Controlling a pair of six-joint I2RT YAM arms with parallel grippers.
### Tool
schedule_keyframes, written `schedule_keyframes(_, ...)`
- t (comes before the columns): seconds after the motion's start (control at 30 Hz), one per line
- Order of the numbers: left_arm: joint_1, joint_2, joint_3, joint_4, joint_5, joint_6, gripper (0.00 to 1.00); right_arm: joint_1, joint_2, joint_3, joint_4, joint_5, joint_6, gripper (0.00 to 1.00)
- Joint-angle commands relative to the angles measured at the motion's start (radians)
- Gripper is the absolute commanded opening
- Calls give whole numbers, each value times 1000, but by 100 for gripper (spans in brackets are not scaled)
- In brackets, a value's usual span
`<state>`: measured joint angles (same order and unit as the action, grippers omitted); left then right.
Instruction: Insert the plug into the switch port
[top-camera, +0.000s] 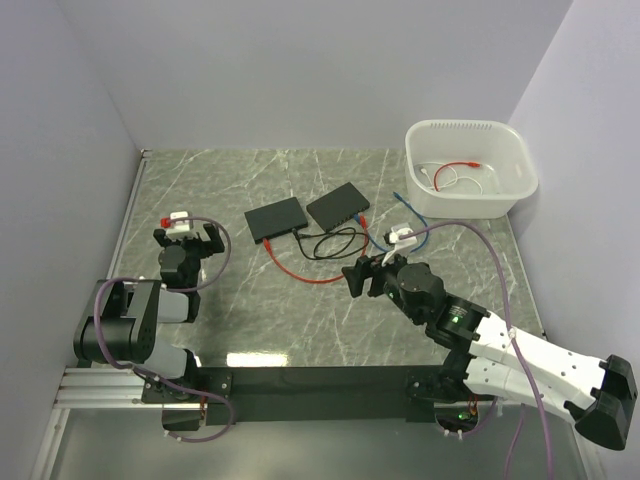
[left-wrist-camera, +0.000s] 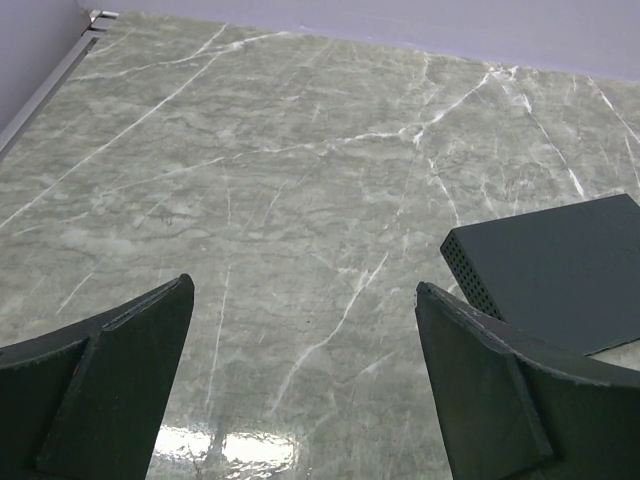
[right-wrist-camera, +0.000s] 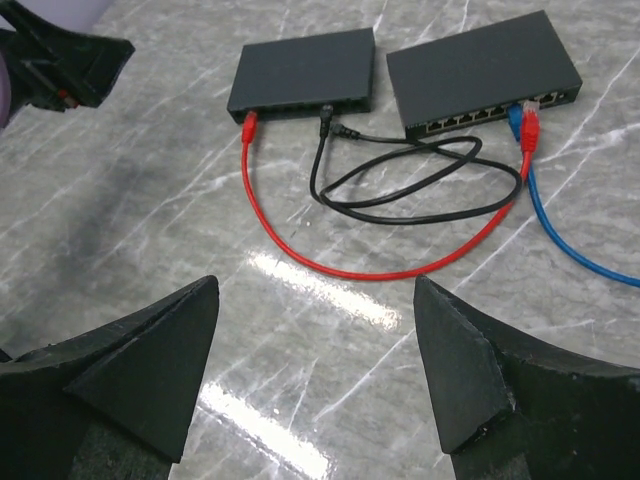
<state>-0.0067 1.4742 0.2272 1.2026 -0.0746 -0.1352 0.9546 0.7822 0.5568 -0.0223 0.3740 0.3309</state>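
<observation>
Two black switches lie side by side mid-table, the left switch (top-camera: 277, 217) (right-wrist-camera: 303, 68) and the right switch (top-camera: 338, 204) (right-wrist-camera: 483, 72). A red cable (right-wrist-camera: 330, 265) runs from a red plug (right-wrist-camera: 250, 122) at the left switch's front to a red plug (right-wrist-camera: 531, 125) at the right switch's ports. A blue plug (right-wrist-camera: 515, 118) sits beside it. A black cable (right-wrist-camera: 400, 205) loops between them, with its plug (right-wrist-camera: 325, 118) at the left switch's front. My right gripper (right-wrist-camera: 316, 285) (top-camera: 365, 272) hovers open and empty, short of the cables. My left gripper (left-wrist-camera: 305, 285) (top-camera: 187, 238) is open and empty, left of the left switch (left-wrist-camera: 560, 265).
A white bin (top-camera: 520, 165) holding loose cables stands at the back right. The blue cable (right-wrist-camera: 570, 245) trails off to the right over the marble table (top-camera: 240, 310). Walls close in on the left and right sides.
</observation>
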Motion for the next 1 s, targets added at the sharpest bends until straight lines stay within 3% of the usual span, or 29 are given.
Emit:
schedule_keyframes(0.0, 5, -14, 26, 6, 25, -15, 99, -5, -11, 45, -16, -14, -15, 85)
schedule_keyframes(0.37, 5, -14, 26, 8, 24, -15, 99, -5, 5, 51, -18, -20, -47, 87)
schedule_keyframes(0.67, 5, -14, 26, 8, 24, -15, 99, -8, 176, 87, 21, 45, -23, 91)
schedule_keyframes(0.97, 5, -14, 24, 8, 24, -15, 99, -8, 190, 98, 55, 39, -9, 92)
